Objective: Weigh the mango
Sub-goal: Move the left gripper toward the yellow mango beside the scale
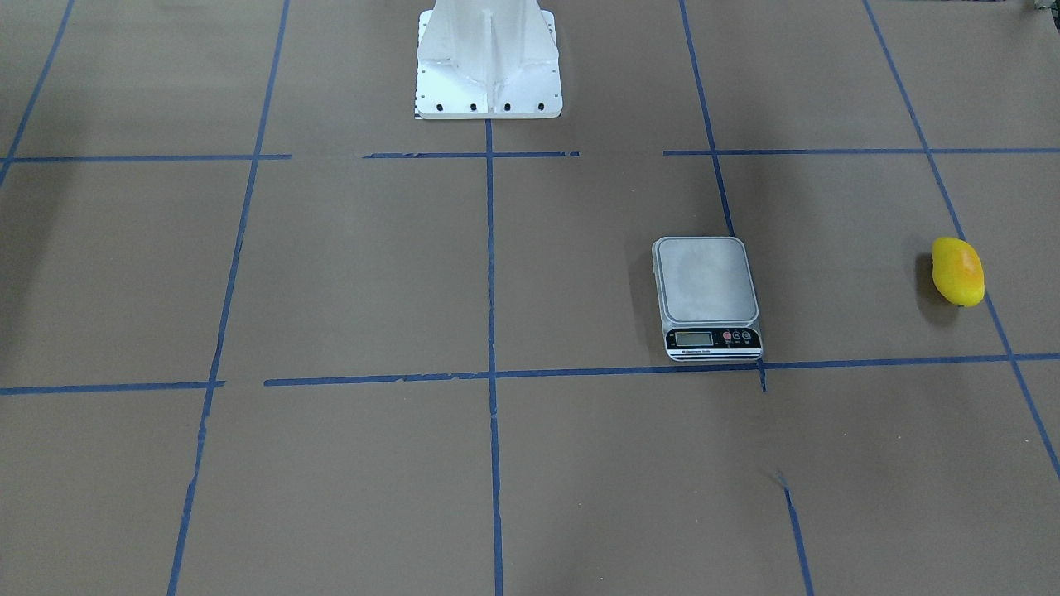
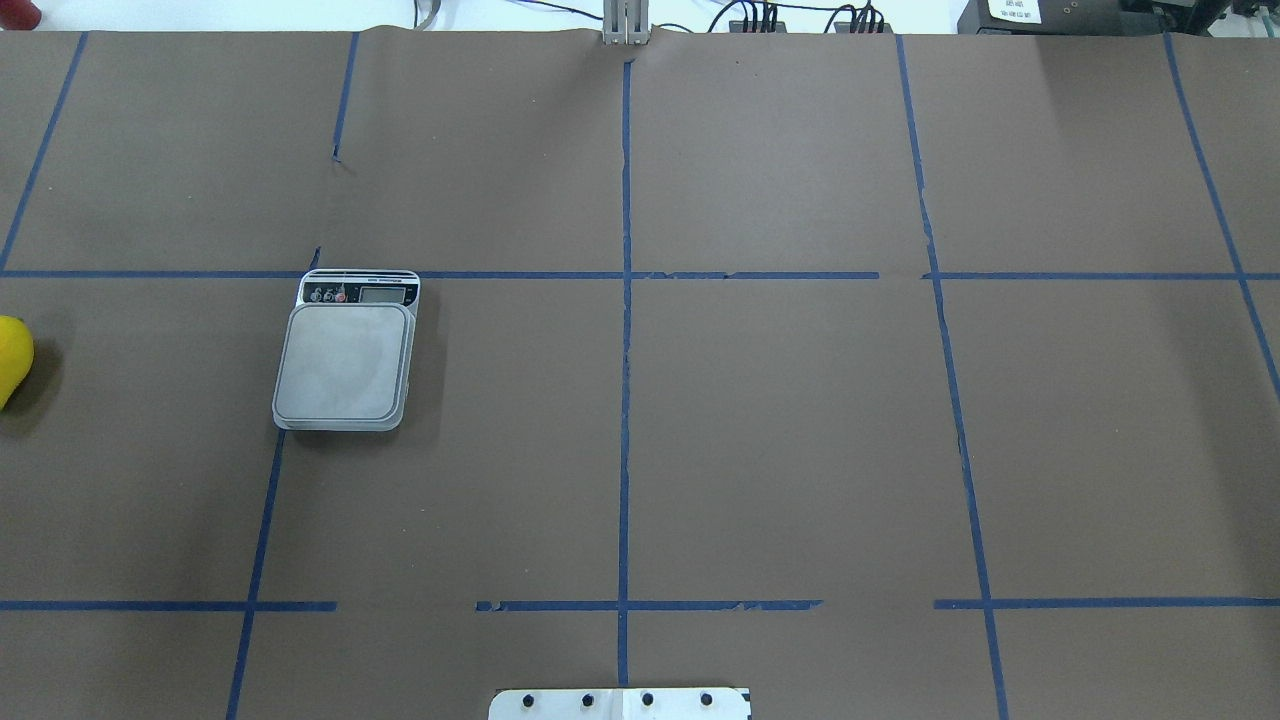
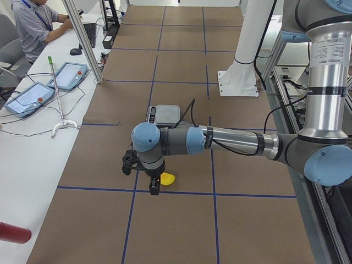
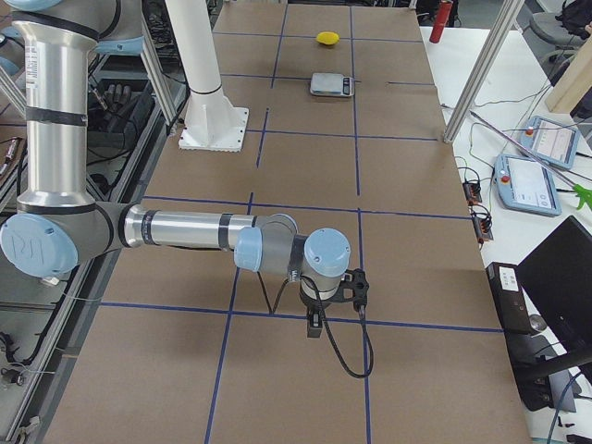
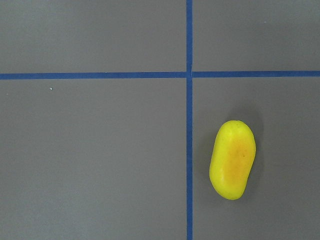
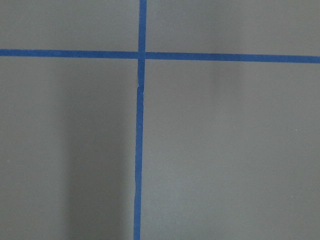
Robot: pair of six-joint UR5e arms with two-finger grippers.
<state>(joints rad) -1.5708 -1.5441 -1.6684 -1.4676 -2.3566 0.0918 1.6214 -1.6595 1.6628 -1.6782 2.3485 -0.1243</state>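
The mango (image 1: 957,271) lay well apart from the scale (image 1: 705,290). Whether the left end effector (image 3: 153,188) or the right end effector (image 4: 314,326) was clenched, I could not tell.

One mango (image 1: 957,271) on the table, one digital kitchen scale (image 1: 706,296). Two robot arms: left arm (image 3: 231,140), right arm (image 4: 185,228). One white pedestal (image 1: 487,66). Off to the side, two teach pendants (image 3: 67,75), one operator (image 3: 38,25), and one red cylinder (image 3: 14,233), possibly a bottle.
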